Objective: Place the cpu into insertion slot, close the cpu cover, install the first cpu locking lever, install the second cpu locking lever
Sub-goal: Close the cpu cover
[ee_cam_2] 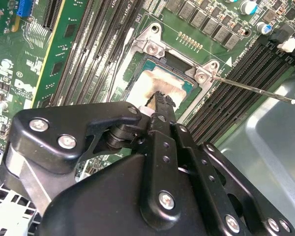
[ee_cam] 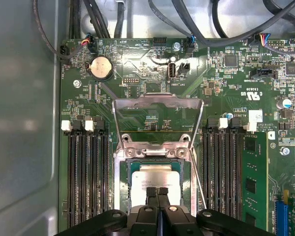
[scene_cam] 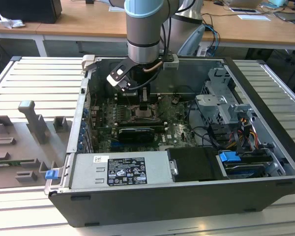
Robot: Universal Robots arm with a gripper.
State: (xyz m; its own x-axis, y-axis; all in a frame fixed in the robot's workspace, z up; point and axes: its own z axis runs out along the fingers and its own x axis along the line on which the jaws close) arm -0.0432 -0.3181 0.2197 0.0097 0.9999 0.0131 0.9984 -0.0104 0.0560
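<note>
From my remote station I see the arm [scene_cam: 143, 29] reaching straight down into the open computer case [scene_cam: 162, 209], which sits on a slatted metal table [scene_cam: 29, 78]. The gripper [scene_cam: 143, 105] hangs near the middle of the green board [scene_cam: 179, 129].

In the exterior view the labelled power box [scene_cam: 120, 169] lies at six o'clock from the gripper. The metal drive cage [scene_cam: 221, 93] is at about three o'clock, toward the exterior view's right. Grey blocks [scene_cam: 34, 123] stand on the table at nine o'clock, outside the case.

In the first wrist view the gripper [ee_cam: 157, 192] is clenched, its two black fingertips pressed together with nothing between them. They sit directly over the cpu [ee_cam: 155, 176]. I cannot tell whether they actually touch its top.

The cpu lies flat inside the insertion slot [ee_cam: 122, 179], with memory slots [ee_cam: 88, 177] on either side. The second wrist view shows the same: the gripper [ee_cam_2: 160, 98] is closed over the cpu [ee_cam_2: 164, 81], whose silver top looks stained.

The cpu cover [ee_cam: 157, 101] is open, swung up off the slot on its hinge. I can see the board through its window.

A thin locking lever [ee_cam_2: 250, 89] sticks out from the slot's corner, unlatched and angled away over the memory slots. A round coin battery [ee_cam: 101, 67] sits on the board beyond the cover.
</note>
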